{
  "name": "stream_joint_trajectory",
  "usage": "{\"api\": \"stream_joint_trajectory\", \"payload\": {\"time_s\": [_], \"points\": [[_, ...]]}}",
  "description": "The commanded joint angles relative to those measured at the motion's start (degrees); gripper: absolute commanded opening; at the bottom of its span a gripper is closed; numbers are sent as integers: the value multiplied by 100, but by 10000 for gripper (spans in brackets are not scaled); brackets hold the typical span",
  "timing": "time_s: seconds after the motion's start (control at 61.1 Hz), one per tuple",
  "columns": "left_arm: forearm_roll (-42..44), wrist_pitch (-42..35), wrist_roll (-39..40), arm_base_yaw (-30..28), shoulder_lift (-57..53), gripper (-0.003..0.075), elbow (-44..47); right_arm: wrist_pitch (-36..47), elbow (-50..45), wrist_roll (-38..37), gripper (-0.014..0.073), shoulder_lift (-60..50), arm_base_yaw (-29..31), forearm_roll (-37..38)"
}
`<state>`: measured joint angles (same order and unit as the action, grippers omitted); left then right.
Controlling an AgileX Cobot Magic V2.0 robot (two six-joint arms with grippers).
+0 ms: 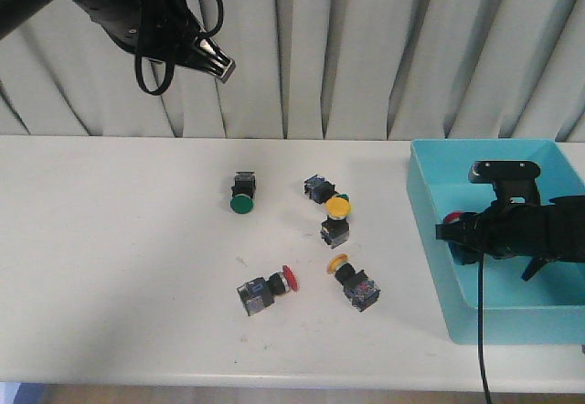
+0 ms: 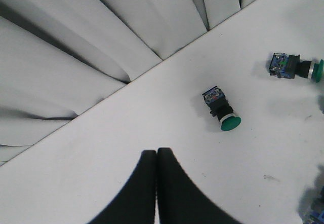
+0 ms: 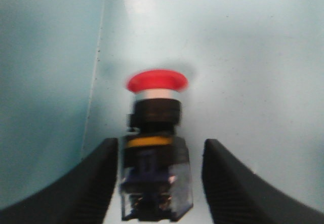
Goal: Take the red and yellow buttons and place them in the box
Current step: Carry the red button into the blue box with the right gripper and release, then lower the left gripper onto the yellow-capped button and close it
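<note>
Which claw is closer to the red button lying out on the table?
Right. The right claw is down inside the blue box, off to the side of the red button on the table. The left claw hangs high above the table's far side.

Red-capped button (image 3: pixel 156 148), black body, inside light-blue box (image 3: pixel 243 57).

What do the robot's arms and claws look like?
Both arms are black. The left gripper has a silvery tip and looping black cables behind it. The right gripper carries a boxy black block on top, with a black cable hanging down. Its fingers are smooth, curved and black.
</note>
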<state>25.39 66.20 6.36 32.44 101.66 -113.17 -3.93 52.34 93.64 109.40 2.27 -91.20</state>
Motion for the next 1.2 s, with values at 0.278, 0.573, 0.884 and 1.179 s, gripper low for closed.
{"api": "stream_joint_trajectory", "payload": {"time_s": [0.278, 0.573, 0.884, 1.179], "points": [[-28, -1096, 106, 6, -259, 70, -172, 100, 104, 101, 499, -1223, 28, 337], [-1588, -2459, 191, 6, -124, 311, -172, -319, 85, 34, 499, -3329, 28, 370], [-3028, -3013, -533, 6, 772, 590, -172, -289, -340, 8, 499, -4796, 28, 373], [-3344, -3393, -547, 6, 1836, 594, -172, -137, -716, -252, 499, -5223, 28, 309]]}}
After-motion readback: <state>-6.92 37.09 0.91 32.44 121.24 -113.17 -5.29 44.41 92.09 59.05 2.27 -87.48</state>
